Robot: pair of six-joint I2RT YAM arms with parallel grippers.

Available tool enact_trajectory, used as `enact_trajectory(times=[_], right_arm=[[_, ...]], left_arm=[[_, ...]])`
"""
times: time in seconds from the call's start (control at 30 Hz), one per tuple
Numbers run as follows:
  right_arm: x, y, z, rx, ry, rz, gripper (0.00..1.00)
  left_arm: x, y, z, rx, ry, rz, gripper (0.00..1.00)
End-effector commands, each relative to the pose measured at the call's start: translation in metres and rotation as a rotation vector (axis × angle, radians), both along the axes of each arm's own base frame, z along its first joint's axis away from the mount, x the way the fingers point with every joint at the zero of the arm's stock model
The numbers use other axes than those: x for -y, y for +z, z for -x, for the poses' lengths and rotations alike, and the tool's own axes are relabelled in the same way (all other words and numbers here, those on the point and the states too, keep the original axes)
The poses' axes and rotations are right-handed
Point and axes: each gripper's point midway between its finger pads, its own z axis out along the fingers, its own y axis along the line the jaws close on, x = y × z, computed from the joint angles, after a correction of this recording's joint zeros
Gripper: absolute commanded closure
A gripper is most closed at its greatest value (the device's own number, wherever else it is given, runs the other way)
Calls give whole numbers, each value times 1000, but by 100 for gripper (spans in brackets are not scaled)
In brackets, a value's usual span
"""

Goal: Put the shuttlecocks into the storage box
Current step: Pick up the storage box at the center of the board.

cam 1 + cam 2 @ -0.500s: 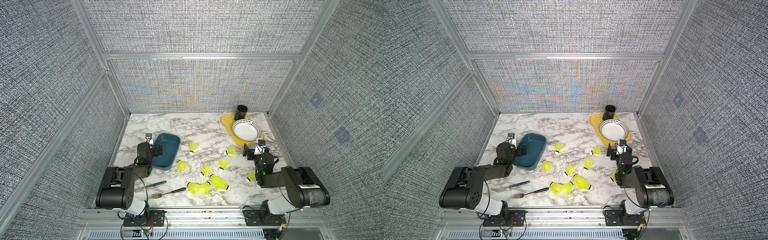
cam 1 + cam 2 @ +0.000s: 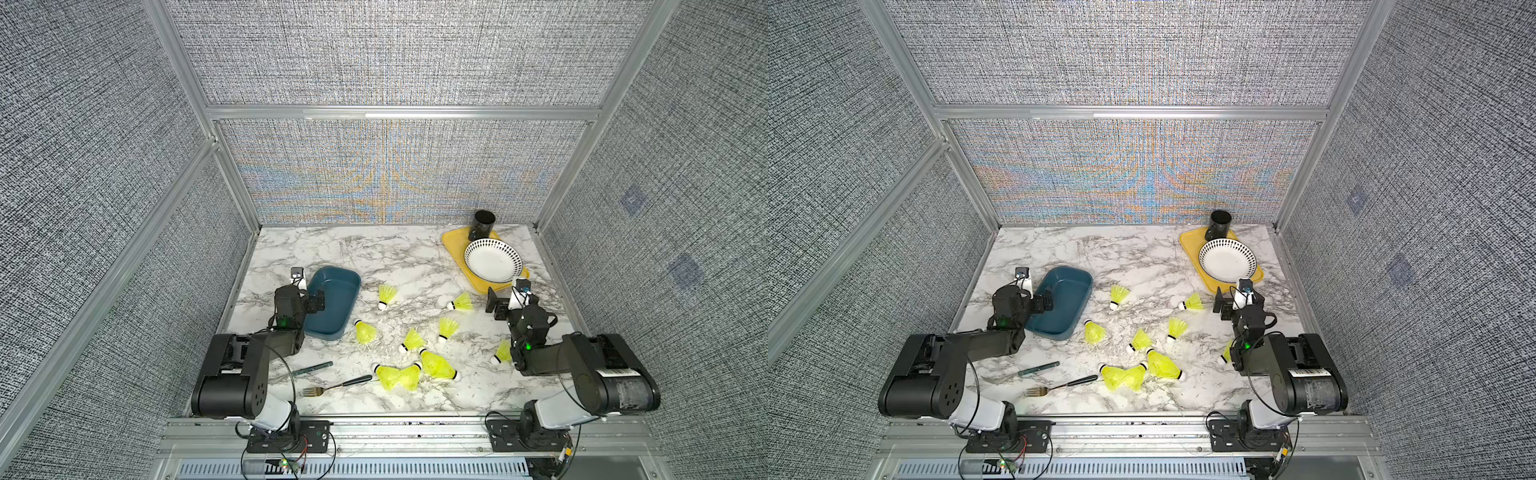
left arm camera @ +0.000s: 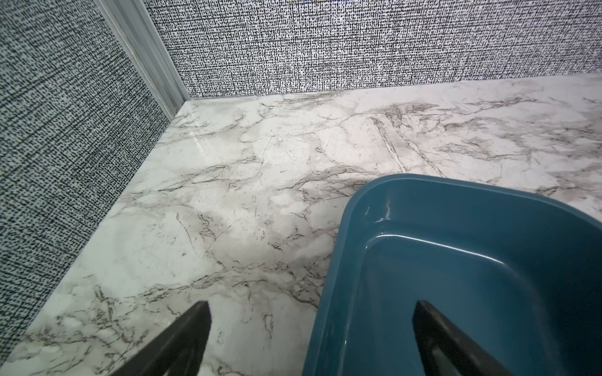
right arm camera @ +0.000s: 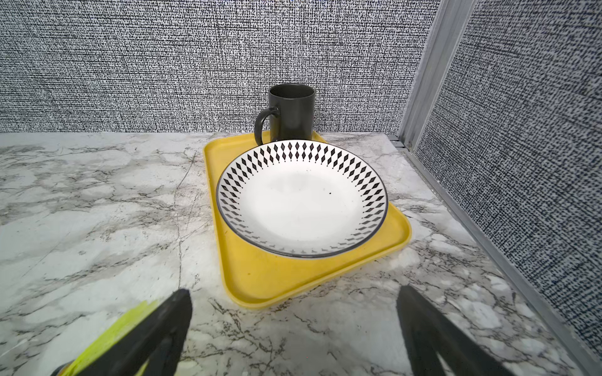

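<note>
- Shuttlecocks (image 2: 412,341) are lying scattered on the marble bench (image 2: 395,257). I am counting nine in both top views, all in the lower middle of the frame and all outside the storage box (image 2: 336,309).
- Three of them are bunching together lowest in the frame, touching one another. Another shuttlecock (image 2: 501,353) is lying half hidden against the right arm.
- The storage box is sitting left of centre, near the leftmost shuttlecock (image 2: 365,331), and its teal floor is showing bare.
- The left end effector (image 3: 311,307) is hanging spread wide and gripping nothing. In the left wrist view one finger is standing over the bench and the other over the inside of the box, so the jaws are straddling its side wall. I cannot tell whether they are touching it.
- The right end effector (image 4: 293,299) is also spread wide and gripping nothing, hovering at the right of the frame just below the yellow tray (image 2: 457,245).
- In the right wrist view a shuttlecock's yellow-green skirt is showing just outside one finger, not between the two.
- On the tray, upper right of the frame, the white bowl (image 2: 492,261) with the black diamond rim is resting, and the black mug (image 2: 482,222) is standing upright at the tray's far end.
- A fork (image 2: 332,387) and a teal-handled utensil (image 2: 311,369) are lying at lower left, between the left arm and the bunched three.
</note>
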Motion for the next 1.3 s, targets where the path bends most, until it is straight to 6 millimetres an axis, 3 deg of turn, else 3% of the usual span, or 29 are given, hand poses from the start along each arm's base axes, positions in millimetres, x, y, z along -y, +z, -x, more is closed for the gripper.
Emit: enact_trajectory(times=[0.0, 0.17, 0.3, 0.37, 0.47, 0.53, 0.6, 0.63, 0.67, 0.7, 0.73, 0.77, 0.8, 0.87, 0.97, 1.03, 1.2, 1.27], right_arm=[[0, 6, -2, 20, 1, 0, 1], [1, 8, -4, 23, -8, -2, 1], [7, 27, -31, -84, -75, 15, 1], [2, 59, -42, -25, -65, 4, 1], [-12, 117, -52, 91, -60, 30, 1], [-28, 171, -62, 151, -42, 26, 1], [-51, 240, -68, 221, -3, 8, 1], [-61, 265, -70, 217, 25, -52, 1], [-64, 275, -73, 179, 32, -142, 1], [-54, 268, -77, 102, -49, -286, 1], [-39, 245, -77, 24, -191, -482, 1], [-49, 237, -83, -28, -97, -537, 1], [-67, 233, -87, -66, 56, -542, 1], [-80, 221, -87, -147, 63, -559, 6], [-137, 220, -80, -235, 258, -509, 15], [-192, 218, -65, -292, 443, -443, 15], [-281, 175, -23, -489, 662, -407, 15], [-307, 160, -6, -542, 718, -400, 15]], left_arm=[[1, 5, -1, 19, -4, 4, 1], [1, 6, -1, 23, -4, 3, 1], [-5, 30, -6, -24, 34, -11, 1], [-22, 52, -7, -56, 155, -3, 1], [-27, 93, -11, 2, 195, 16, 1], [-38, 124, -9, 37, 283, 60, 1], [-43, 154, -6, 59, 354, 146, 1], [-48, 170, -4, 64, 427, 230, 1], [-52, 177, 4, 22, 510, 331, 0], [-61, 172, 25, -77, 665, 445, 0], [-73, 167, 49, -110, 863, 560, 0], [-78, 156, 71, -163, 980, 632, 0], [-75, 151, 74, -187, 979, 699, 0], [-56, 160, 56, -185, 795, 785, 0], [-34, 145, 84, -374, 799, 843, 4], [-21, 122, 122, -550, 862, 856, 7], [8, 78, 199, -788, 930, 927, 15], [21, 65, 208, -837, 916, 971, 16]])
